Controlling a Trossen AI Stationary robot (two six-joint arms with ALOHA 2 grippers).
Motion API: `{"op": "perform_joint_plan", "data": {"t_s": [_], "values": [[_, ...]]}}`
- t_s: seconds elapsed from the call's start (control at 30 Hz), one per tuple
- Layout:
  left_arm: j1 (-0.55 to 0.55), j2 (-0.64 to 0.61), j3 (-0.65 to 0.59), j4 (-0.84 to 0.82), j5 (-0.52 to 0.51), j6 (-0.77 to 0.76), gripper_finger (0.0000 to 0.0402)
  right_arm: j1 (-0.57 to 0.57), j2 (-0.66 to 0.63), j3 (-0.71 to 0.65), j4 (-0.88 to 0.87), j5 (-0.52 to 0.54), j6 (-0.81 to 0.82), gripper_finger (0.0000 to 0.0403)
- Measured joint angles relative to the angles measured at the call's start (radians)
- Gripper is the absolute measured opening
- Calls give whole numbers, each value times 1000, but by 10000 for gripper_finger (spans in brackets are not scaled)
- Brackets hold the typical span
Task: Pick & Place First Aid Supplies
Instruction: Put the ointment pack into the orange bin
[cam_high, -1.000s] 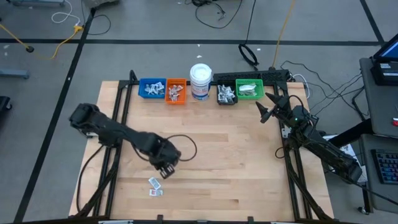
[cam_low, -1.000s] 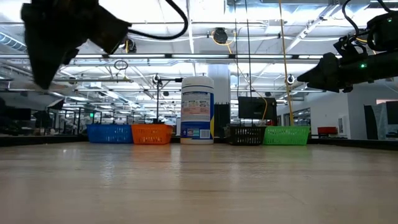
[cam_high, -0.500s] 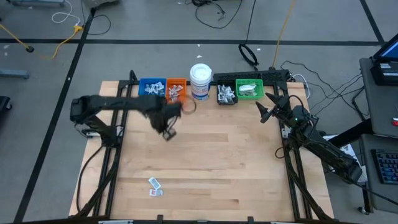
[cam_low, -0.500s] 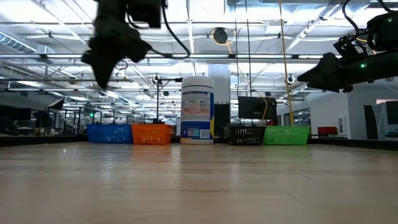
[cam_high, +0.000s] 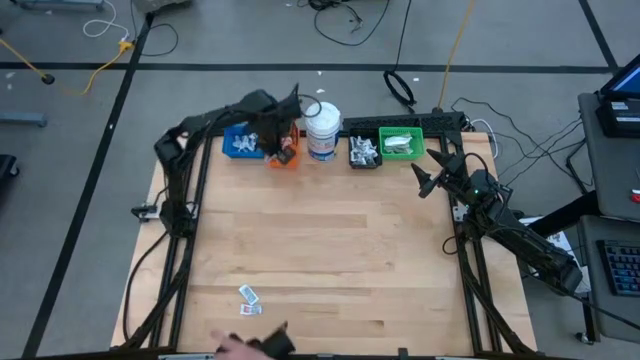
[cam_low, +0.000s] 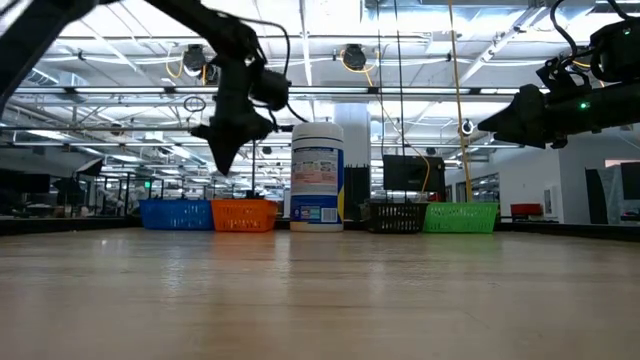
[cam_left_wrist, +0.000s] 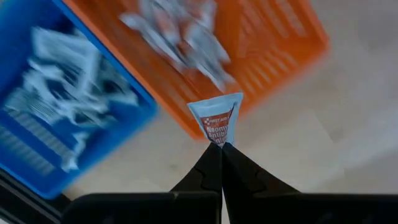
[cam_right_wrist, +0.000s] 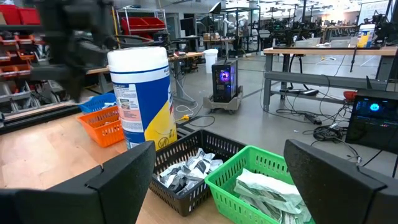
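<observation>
Broad wooden table (cam_high: 330, 250) under both arms, with the row of containers lined along its far edge for sorting: blue bin (cam_high: 240, 146), orange bin (cam_high: 284, 156), white jar (cam_high: 323, 131), black bin (cam_high: 364, 152), green bin (cam_high: 401, 143). Left arm stretched up to that far row, its left gripper (cam_high: 278, 135) poised above the seam between blue and orange bins, likely so the load can drop into the matching heap. Fingers pinched tight on one small white packet (cam_left_wrist: 217, 118) with red print, gripped by its lower corner so the rest stands clear ahead of the tips; orange bin's pile of similar packets directly beyond it in the left wrist view, blue bin's pile off to one side. Release not yet made; which bin is meant cannot be told for sure, though orange seems nearer in line. Right arm parked at the table's right side, right gripper (cam_high: 432, 172) spread wide and empty, aimed toward the black and green bins, apparently waiting. Two further packets (cam_high: 248, 300) lying flat near the table's near edge, well apart from the bins, presumably next for collection. Dark shape at the near edge of the table too unclear to name.
</observation>
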Motion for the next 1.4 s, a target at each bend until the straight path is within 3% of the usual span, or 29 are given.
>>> {"op": "perform_joint_plan", "data": {"t_s": [0.33,0.5,0.7,0.87,1.0,1.13,1.4], "values": [[106,101,81,75,-5,27,2,0,0,0,0,0,0,352],[109,100,81,124,1,-1,26,0,0,0,0,0,0,352],[108,100,81,135,22,-30,111,0,0,0,0,0,0,352],[108,82,81,112,21,-118,202,0,0,0,0,0,0,352],[91,36,75,75,22,-201,251,0,0,0,0,0,0,352],[46,-54,-6,109,21,-309,281,0,0,0,0,0,0,352],[-160,-329,-340,282,26,-626,307,0,0,0,0,0,0,352]]}}
